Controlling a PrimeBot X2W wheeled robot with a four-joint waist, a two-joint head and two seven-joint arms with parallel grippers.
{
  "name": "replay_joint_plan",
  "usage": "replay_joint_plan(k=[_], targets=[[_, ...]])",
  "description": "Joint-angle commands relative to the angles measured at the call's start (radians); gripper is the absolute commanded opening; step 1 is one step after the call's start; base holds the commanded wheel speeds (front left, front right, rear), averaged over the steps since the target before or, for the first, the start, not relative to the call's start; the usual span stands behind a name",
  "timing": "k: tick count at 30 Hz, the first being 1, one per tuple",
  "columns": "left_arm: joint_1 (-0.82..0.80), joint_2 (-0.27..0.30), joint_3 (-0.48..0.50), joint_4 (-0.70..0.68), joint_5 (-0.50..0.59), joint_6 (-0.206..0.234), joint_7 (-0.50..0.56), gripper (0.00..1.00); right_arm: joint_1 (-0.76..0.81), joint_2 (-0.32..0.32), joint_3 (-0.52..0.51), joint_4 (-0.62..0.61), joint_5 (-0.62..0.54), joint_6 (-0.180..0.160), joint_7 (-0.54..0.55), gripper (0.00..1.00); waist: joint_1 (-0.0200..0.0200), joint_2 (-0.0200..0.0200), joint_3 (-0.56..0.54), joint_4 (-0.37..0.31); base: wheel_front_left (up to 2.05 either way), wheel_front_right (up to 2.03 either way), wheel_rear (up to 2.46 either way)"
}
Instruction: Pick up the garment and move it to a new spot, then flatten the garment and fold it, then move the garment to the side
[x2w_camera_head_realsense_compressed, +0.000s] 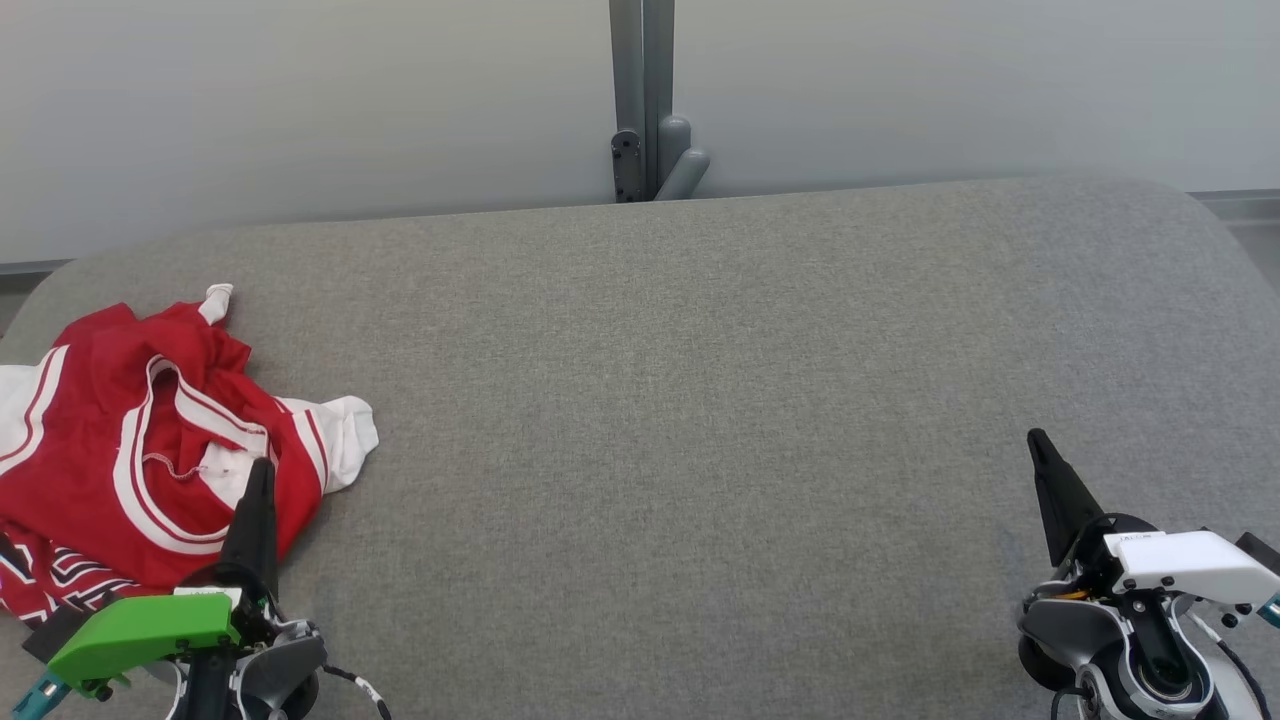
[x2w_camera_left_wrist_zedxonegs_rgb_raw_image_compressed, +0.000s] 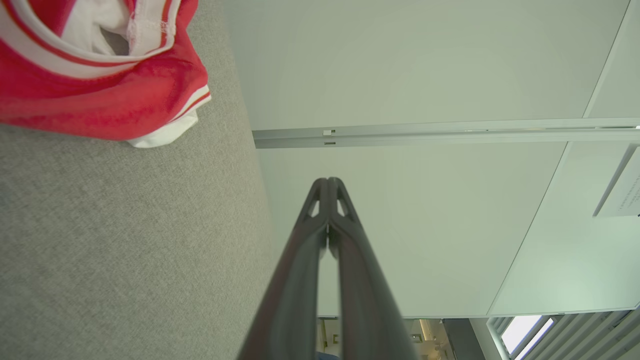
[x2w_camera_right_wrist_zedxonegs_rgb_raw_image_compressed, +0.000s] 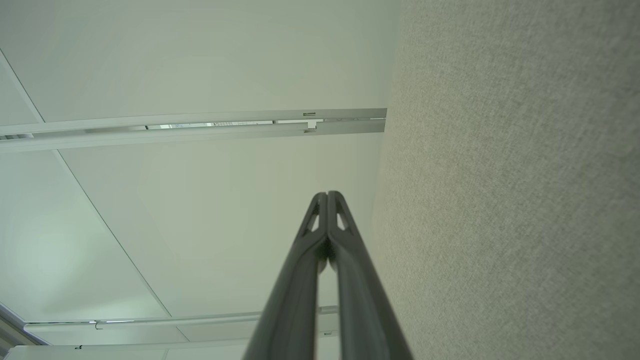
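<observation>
A red garment (x2w_camera_head_realsense_compressed: 150, 450) with white stripes is lying in a crumpled heap at the far left of the grey cloth-covered table (x2w_camera_head_realsense_compressed: 700, 400). It is reaching the left edge of the head view, and a white part of it is sticking out toward the middle of the table. A small white tip is showing at its far side.

The left gripper (x2w_camera_head_realsense_compressed: 262, 470) is standing at the lower left, with a green cover (x2w_camera_head_realsense_compressed: 140, 630) on its wrist. Its two dark fingers are pressing together and are gripping nothing. In the head view the fingers are overlapping the near right edge of the garment, but in the left wrist view the garment is lying up and to the left, apart from the fingers. The fingertips there are pointing toward the pale wall (x2w_camera_head_realsense_compressed: 300, 100). The gripper is not touching the cloth.

The right gripper (x2w_camera_head_realsense_compressed: 1035, 440) is standing at the lower right over bare table, well apart from the garment, with a white cover (x2w_camera_head_realsense_compressed: 1190, 560) on its wrist. Its fingers are also pressing together, and nothing is between them.

A grey post (x2w_camera_head_realsense_compressed: 640, 100) is rising behind the far edge of the table, against the wall.
</observation>
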Motion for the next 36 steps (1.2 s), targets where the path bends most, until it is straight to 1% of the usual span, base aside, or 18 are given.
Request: replay_joint_plan(k=[1, 36], targets=[[-0.012, 0.002, -0.002, -0.005, 0.009, -0.007, 0.001, 0.00, -0.011, -0.005, 0.002, 0.001, 0.006, 0.000, 0.003, 0.00, 0.0000, 0.0045, 0.000, 0.000, 0.00, 0.00, 0.00], [-0.012, 0.002, -0.002, -0.005, 0.009, -0.007, 0.001, 0.00, -0.011, -0.005, 0.002, 0.001, 0.006, 0.000, 0.003, 0.00, 0.0000, 0.0045, 0.000, 0.000, 0.00, 0.00, 0.00]])
